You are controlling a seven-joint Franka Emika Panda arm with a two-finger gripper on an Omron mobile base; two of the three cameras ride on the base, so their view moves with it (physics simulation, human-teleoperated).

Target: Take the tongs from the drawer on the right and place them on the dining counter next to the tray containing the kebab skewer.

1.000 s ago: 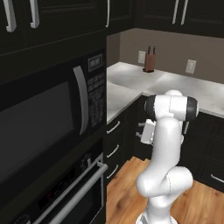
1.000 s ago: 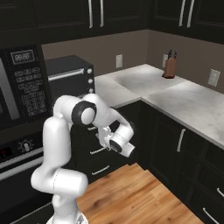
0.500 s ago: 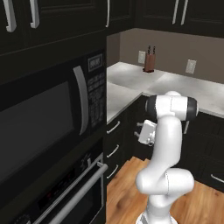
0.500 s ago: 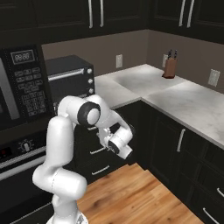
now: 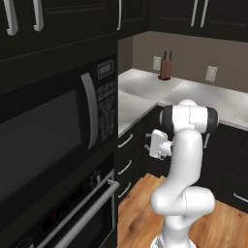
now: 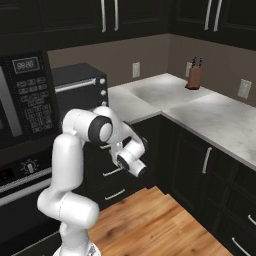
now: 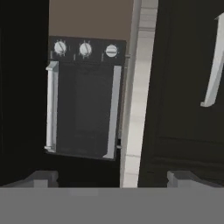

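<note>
From the left base: gripper [image 5: 151, 144] empty near the closed drawer [image 5: 125, 141] fronts, so nothing fetched yet. From the right base: drawers shut, tongs presumably inside. From the hand: fingertips [image 7: 41, 179] spread wide, facing a toaster oven [image 7: 83, 97].

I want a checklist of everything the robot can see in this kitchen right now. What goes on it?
Surface: pale marbled counter running round the corner, over black cabinets.
Job's things: drawers with slim silver handles sit shut below the counter; tongs, tray and skewer nothing seen.
Clutter: knife block at the back wall; small black toaster oven on the counter's left end.
Gripper: gripper open and empty, held in front of the drawers, fingers wide apart.
Cables: nothing seen.
Surroundings: microwave and wall oven built into the black wall, wall sockets, wooden floor.
</note>
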